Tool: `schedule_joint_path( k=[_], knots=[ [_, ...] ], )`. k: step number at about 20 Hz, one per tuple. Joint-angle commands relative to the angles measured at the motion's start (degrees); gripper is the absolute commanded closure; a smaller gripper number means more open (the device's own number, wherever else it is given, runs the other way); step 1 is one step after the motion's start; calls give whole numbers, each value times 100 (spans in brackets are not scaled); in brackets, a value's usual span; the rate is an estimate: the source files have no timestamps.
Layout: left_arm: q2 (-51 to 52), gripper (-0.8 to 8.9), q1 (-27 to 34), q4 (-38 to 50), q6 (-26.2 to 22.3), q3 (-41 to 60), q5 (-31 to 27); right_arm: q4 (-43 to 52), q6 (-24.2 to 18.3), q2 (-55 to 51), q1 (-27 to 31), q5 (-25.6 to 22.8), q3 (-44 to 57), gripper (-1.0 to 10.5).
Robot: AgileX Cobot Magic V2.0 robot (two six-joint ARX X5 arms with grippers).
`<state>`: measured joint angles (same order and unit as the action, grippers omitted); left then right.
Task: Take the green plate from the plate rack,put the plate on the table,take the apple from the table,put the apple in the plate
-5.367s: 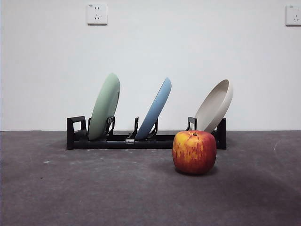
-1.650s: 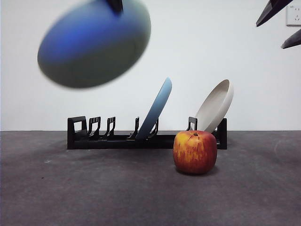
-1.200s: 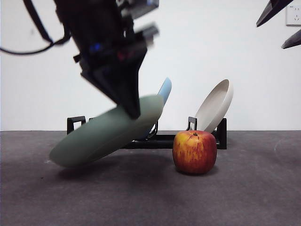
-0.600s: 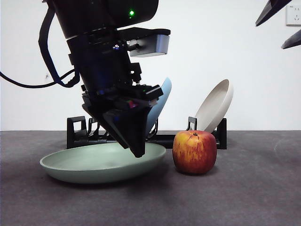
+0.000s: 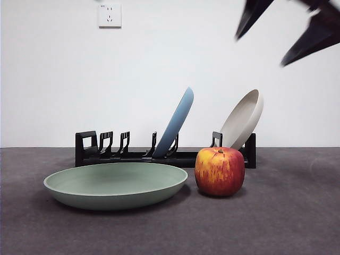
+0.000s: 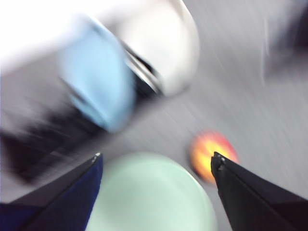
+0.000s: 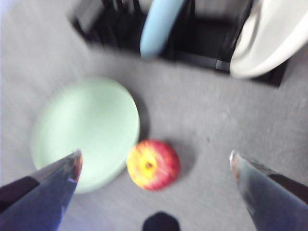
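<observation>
My right gripper (image 7: 155, 161) is hanging up high over the table (image 5: 276, 223), jaws spread wide with nothing in them, and the apple (image 7: 153, 165) sits right below the gap. In the front view it's just two dark tips (image 5: 287, 29) near the top corner. My left gripper (image 6: 156, 161) is up in the air too, jaws wide apart and empty; that camera is badly blurred, so I can only make out the green plate (image 6: 151, 192), the apple and the rack with its two plates as smears below it.

The green plate (image 5: 116, 185) lies flat on the table, right side up, nothing in it. The one apple (image 5: 219, 171) stands upright just beside its rim; can't tell if they touch.

Behind them is the one black rack (image 5: 106, 151) holding two plates: a blue one (image 5: 175, 123) in a middle slot and a beige one (image 5: 243, 118) at the end by the apple, both leaning. So three plates total.
</observation>
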<state>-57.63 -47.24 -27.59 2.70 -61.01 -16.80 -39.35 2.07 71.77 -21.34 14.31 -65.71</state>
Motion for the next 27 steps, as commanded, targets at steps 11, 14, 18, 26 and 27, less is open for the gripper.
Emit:
schedule_joint_path(
  k=[11,14,18,26,27],
  knots=[
    [2887,437,245,-1598,66,15,-2671,188,-601,3025,-1062,-1016,-535,423],
    [2881,437,245,-1751,208,15,-2662,162,-599,3283,-1062,-1021,-535,425],
    [2881,437,243,-1757,205,15,-2664,122,-527,3307,-1062,-1019,-535,675],
    [2881,437,234,-1840,212,15,-2656,26,-297,2994,-1176,-831,-927,956],
    [2879,437,234,-1834,212,15,-2653,13,-295,2966,-1252,-649,-1158,958]
  ],
)
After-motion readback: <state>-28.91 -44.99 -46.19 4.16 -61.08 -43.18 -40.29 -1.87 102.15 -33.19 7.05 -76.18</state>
